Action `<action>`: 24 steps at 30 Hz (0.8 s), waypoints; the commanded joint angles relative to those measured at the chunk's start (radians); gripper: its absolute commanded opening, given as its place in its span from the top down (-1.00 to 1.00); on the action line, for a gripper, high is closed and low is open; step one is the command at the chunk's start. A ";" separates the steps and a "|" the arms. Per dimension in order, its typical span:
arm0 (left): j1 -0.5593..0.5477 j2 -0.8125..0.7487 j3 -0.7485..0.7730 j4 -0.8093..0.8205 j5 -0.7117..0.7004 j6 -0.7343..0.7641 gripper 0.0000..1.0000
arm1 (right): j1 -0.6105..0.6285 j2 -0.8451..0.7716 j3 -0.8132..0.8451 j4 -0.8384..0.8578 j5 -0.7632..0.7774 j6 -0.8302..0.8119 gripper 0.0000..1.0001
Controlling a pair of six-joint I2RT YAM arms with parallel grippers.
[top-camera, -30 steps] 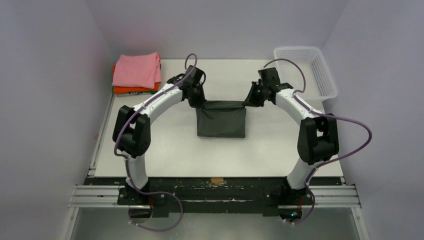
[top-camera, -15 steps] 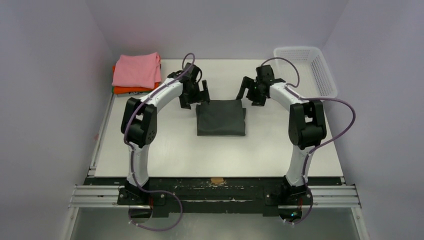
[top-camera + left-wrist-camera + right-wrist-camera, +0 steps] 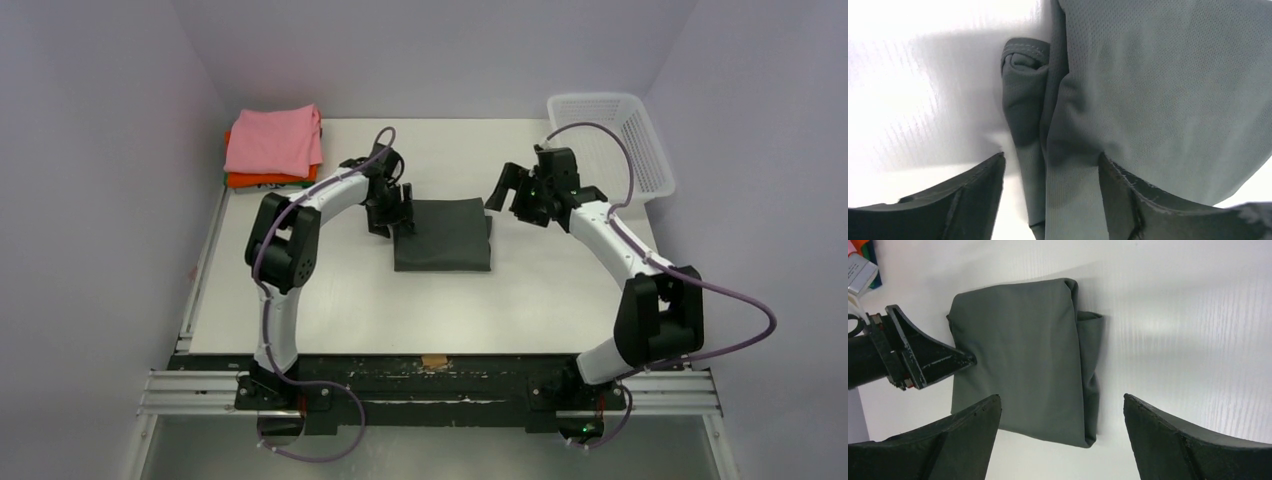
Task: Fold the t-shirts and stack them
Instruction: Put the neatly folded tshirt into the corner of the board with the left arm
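The grey t-shirt point(image 3: 443, 234) is lying folded mid-bench, its left edge sitting between the open left fingers point(image 3: 973, 200); the right fingers point(image 3: 948, 440) are hovering open near its far-right corner.

On my feed, the charcoal-grey t-shirt point(image 3: 443, 235) is plain and dark, with a fine knit texture showing up close. I see a pink t-shirt point(image 3: 273, 138) and an orange t-shirt point(image 3: 262, 181). The counter point(image 3: 330, 290) is white, and the basket point(image 3: 610, 140) is white mesh. The arms point(image 3: 330, 190) are white with black joints and purple cables point(image 3: 700, 285). The left gripper point(image 3: 395, 225) and right gripper point(image 3: 505, 195) are black.
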 commanded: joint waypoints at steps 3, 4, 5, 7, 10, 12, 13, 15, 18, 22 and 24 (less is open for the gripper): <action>-0.037 0.042 0.006 0.052 0.058 -0.003 -0.11 | -0.002 -0.116 -0.033 -0.005 0.037 -0.016 -0.82; -0.045 0.057 0.023 0.040 0.063 -0.007 -0.01 | -0.002 -0.128 -0.037 -0.010 0.044 -0.018 -0.82; -0.054 0.068 0.045 0.017 0.056 -0.006 0.13 | -0.002 -0.140 -0.040 -0.012 0.050 -0.019 -0.82; -0.076 0.080 0.075 -0.004 0.017 -0.008 0.51 | -0.002 -0.167 -0.050 -0.012 0.061 -0.023 -0.82; -0.091 0.092 0.107 -0.017 -0.045 0.007 1.00 | -0.002 -0.199 -0.071 -0.008 0.080 -0.034 -0.82; -0.093 0.094 0.145 -0.058 -0.165 0.043 1.00 | -0.002 -0.221 -0.081 -0.012 0.091 -0.049 -0.82; -0.092 0.096 0.173 -0.089 -0.246 0.066 1.00 | -0.002 -0.231 -0.087 -0.011 0.095 -0.055 -0.82; -0.089 0.101 0.251 -0.148 -0.420 0.120 1.00 | -0.002 -0.253 -0.103 -0.003 0.108 -0.068 -0.82; -0.085 0.092 0.318 -0.173 -0.593 0.233 1.00 | -0.002 -0.284 -0.130 0.024 0.142 -0.079 -0.83; -0.073 0.070 0.351 -0.108 -0.756 0.389 1.00 | -0.002 -0.314 -0.150 0.047 0.204 -0.103 -0.85; -0.058 0.073 0.372 -0.076 -0.793 0.452 1.00 | -0.002 -0.323 -0.152 0.048 0.232 -0.114 -0.85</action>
